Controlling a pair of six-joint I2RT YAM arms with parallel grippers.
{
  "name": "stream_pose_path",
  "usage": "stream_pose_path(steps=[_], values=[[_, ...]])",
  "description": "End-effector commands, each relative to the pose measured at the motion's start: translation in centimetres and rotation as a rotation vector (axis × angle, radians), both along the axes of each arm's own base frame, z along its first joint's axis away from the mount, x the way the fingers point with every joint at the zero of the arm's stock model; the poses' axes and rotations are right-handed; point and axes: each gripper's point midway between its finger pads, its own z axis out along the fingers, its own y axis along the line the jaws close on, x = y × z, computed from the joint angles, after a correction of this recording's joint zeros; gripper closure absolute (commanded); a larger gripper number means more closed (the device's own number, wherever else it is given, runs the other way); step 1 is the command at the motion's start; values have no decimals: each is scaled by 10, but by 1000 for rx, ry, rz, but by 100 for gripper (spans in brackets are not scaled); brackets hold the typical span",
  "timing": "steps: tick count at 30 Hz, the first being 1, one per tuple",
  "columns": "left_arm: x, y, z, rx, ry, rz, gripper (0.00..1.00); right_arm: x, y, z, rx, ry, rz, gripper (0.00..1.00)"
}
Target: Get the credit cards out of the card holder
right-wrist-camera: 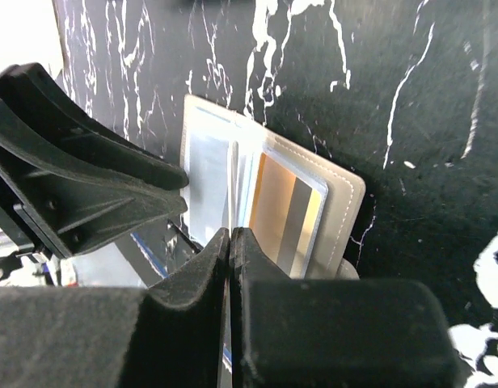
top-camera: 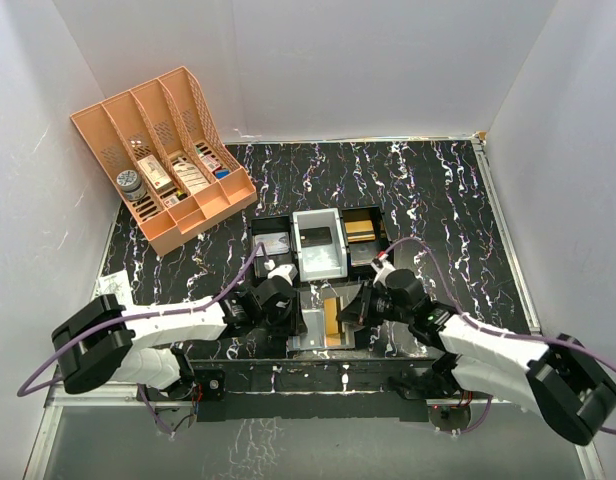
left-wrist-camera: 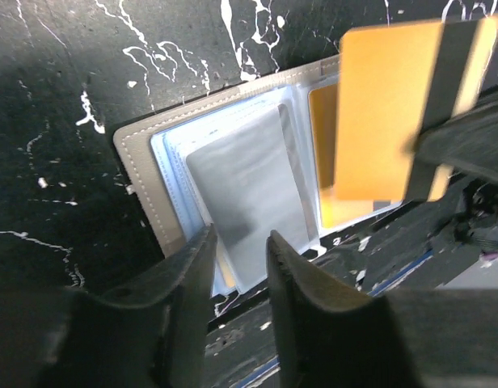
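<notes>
right gripper (right-wrist-camera: 231, 236) clamps the gold-orange card (left-wrist-camera: 386, 105) edgewise, left gripper (left-wrist-camera: 239, 240) slightly parted over the card holder (left-wrist-camera: 140, 162).

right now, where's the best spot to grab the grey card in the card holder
Take the grey card by its near short end, the one between the left gripper's fingers. It lies flat and skewed in the card holder, and that end seems to poke out. Come low from the near side, one finger under, one over.

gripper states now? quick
Left gripper: partly open, tips over the card holder, nothing visibly gripped.
Right gripper: shut on the gold-orange card.
</notes>
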Motion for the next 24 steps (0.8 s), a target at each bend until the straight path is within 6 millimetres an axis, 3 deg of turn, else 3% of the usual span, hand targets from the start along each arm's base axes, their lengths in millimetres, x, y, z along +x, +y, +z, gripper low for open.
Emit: stream_pose_path(steps=[1, 6, 10, 15, 24], values=[[3, 10, 13, 31, -53, -17, 62, 29, -13, 36, -58, -135, -112, 100], [19, 7, 52, 23, -153, -20, 42, 64, -34, 83, -155, -296, -253, 100], [24, 17, 61, 84, -187, -16, 32, 95, -54, 115, -288, -377, -366, 100], [26, 34, 55, 153, -188, 18, 25, 127, -62, 131, -427, -411, -402, 100], [27, 62, 51, 192, -175, 82, 10, 168, -78, 122, -621, -428, -437, 100]])
